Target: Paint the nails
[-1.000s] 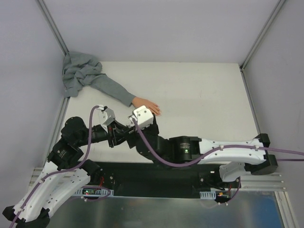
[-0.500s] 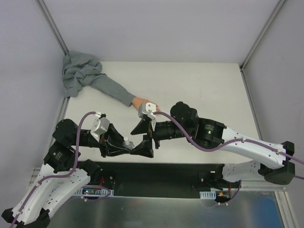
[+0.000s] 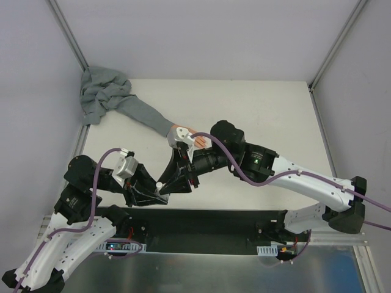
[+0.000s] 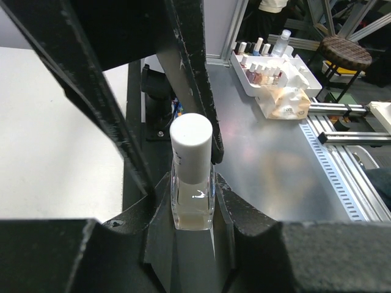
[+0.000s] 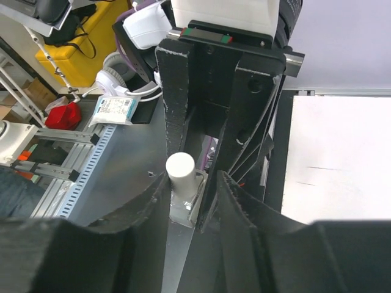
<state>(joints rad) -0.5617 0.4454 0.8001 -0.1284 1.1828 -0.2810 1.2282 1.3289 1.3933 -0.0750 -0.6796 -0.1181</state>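
Note:
A small clear bottle (image 4: 192,201) with a white cap (image 4: 191,139) is clamped upright between my left gripper's (image 4: 192,210) jaws. In the top view the left gripper (image 3: 154,193) holds it near the table's front edge. My right gripper (image 3: 173,180) reaches down-left to it. In the right wrist view the right gripper (image 5: 192,192) is open, its jaws either side of the white cap (image 5: 181,170). The peach-pink fake hand (image 3: 200,141) in its grey sleeve (image 3: 143,116) lies behind, partly hidden by the right wrist. Its nails are too small to make out.
The sleeve's bunched grey fabric (image 3: 101,93) lies in the back left corner. A black rail (image 3: 208,223) runs along the table's near edge. Off the table, a white tray of polish bottles (image 4: 269,64) sits on a metal bench.
My left gripper has drawn back toward the near edge with the bottle. My right arm has lifted and swung, bringing its open jaws around the bottle's cap.

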